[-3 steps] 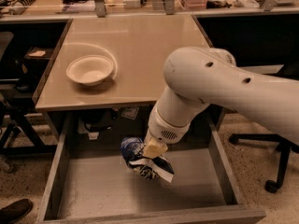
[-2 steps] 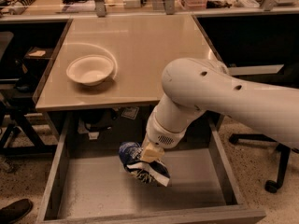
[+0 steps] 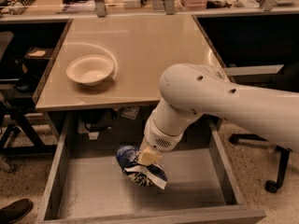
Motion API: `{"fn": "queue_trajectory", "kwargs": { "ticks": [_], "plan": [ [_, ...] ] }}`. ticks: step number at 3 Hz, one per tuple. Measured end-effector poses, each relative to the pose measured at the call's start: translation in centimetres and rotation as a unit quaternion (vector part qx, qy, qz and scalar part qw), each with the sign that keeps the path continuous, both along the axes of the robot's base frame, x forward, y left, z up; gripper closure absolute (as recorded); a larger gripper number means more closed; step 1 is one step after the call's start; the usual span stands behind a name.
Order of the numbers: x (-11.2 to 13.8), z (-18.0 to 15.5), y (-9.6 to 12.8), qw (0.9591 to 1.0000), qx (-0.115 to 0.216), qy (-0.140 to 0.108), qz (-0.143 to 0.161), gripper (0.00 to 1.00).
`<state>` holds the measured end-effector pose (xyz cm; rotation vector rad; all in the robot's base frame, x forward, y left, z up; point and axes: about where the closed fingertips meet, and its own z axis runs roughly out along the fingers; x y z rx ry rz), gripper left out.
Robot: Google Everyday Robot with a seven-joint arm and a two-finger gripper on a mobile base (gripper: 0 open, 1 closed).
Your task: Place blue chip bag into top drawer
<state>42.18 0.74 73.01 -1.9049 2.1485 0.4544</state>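
Lowered slightly leftward, gripper (image 3: 149, 157) releases blue chip bag (image 3: 132, 166) inside top drawer (image 3: 198, 183); snagged wrinkles could lift it back out.

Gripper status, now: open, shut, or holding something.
Gripper: partly open, releasing the blue chip bag, low inside the open top drawer.

One bowl (image 3: 90, 69), one bag (image 3: 140, 171), gripper (image 3: 148, 157) over drawer (image 3: 196, 183)

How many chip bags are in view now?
1: the blue chip bag, being released by the gripper inside the open top drawer, near its middle. The arm could hide others.
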Motion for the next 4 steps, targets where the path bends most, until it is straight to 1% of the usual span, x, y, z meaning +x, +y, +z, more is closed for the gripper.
{"fn": "queue_trajectory", "kwargs": {
  "ticks": [3,4],
  "plan": [
    [0.00,0.00,0.00,1.0000,0.000,0.000,0.000,0.11],
    [0.00,0.00,0.00,1.0000,0.000,0.000,0.000,0.00]
  ]
}}
